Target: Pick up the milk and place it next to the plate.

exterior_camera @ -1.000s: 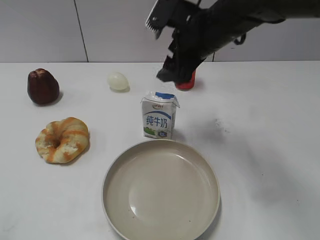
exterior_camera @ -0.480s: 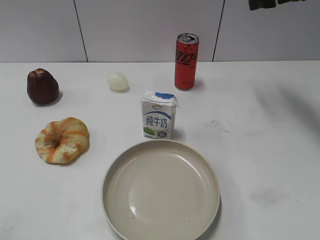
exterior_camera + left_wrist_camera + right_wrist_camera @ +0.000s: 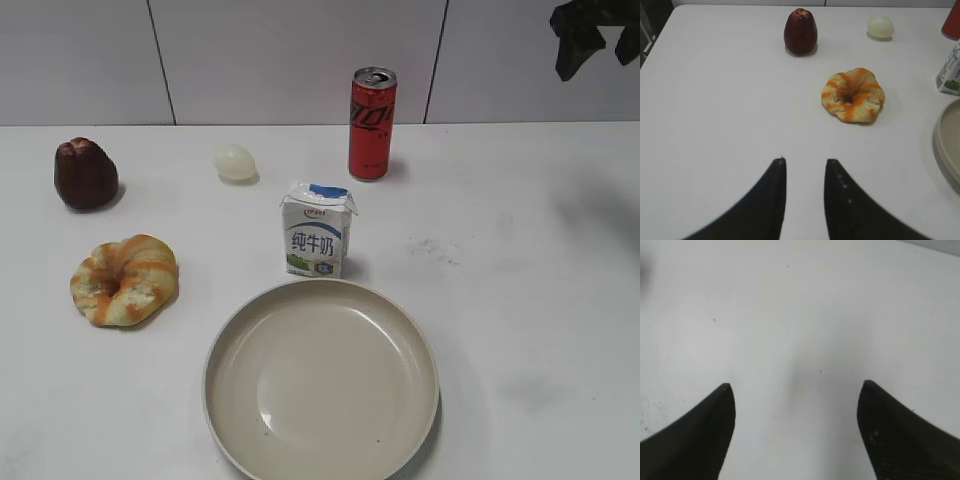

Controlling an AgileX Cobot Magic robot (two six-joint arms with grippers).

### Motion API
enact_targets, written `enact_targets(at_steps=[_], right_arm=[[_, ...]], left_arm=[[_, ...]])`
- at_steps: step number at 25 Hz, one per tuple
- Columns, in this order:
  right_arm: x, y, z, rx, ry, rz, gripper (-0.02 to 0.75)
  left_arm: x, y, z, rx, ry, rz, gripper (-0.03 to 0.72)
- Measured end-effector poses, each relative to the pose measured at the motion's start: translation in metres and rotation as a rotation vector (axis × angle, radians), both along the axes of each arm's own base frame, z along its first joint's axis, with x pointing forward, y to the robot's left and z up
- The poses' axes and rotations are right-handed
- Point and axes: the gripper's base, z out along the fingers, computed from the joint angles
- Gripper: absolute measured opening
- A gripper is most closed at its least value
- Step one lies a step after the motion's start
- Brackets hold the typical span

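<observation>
The milk (image 3: pixel 319 230), a small white carton with a blue top edge, stands upright on the white table just behind the plate (image 3: pixel 322 385), a large round beige dish at the front. Nothing holds it. The milk (image 3: pixel 950 72) and the plate's rim (image 3: pixel 946 140) also show at the right edge of the left wrist view. My left gripper (image 3: pixel 805 162) hangs over bare table far to their left, its jaws a little apart and empty. My right gripper (image 3: pixel 796 385) is wide open and empty over bare table. Part of it (image 3: pixel 595 35) shows at the top right of the exterior view.
A red can (image 3: pixel 372 123) stands behind the milk. A pale egg (image 3: pixel 235 162), a dark red fruit (image 3: pixel 86 173) and a ring-shaped bread (image 3: pixel 125 280) lie on the left of the table. A tiled wall runs behind the table.
My right arm, which hung over the can and the milk, has pulled up and away to the top right corner. The can is now uncovered. The milk has not moved.
</observation>
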Motion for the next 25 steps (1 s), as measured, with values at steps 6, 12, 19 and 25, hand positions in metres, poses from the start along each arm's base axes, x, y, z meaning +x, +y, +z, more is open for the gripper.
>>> enact_targets(at_steps=[6,12,19,25], right_arm=[[-0.035,-0.001,0.019,0.012,0.02,-0.002,0.575],[-0.109,-0.007,0.017,0.013,0.128,-0.008,0.573],[-0.204,-0.01,-0.006,0.053,0.218,-0.033,0.573],[-0.279,-0.015,-0.028,0.065,0.181,-0.043,0.573]], left_arm=[[0.0,0.0,0.0,0.0,0.0,0.0,0.209],[0.0,0.0,0.0,0.0,0.0,0.0,0.209],[0.0,0.0,0.0,0.0,0.0,0.0,0.209],[0.0,0.0,0.0,0.0,0.0,0.0,0.209]])
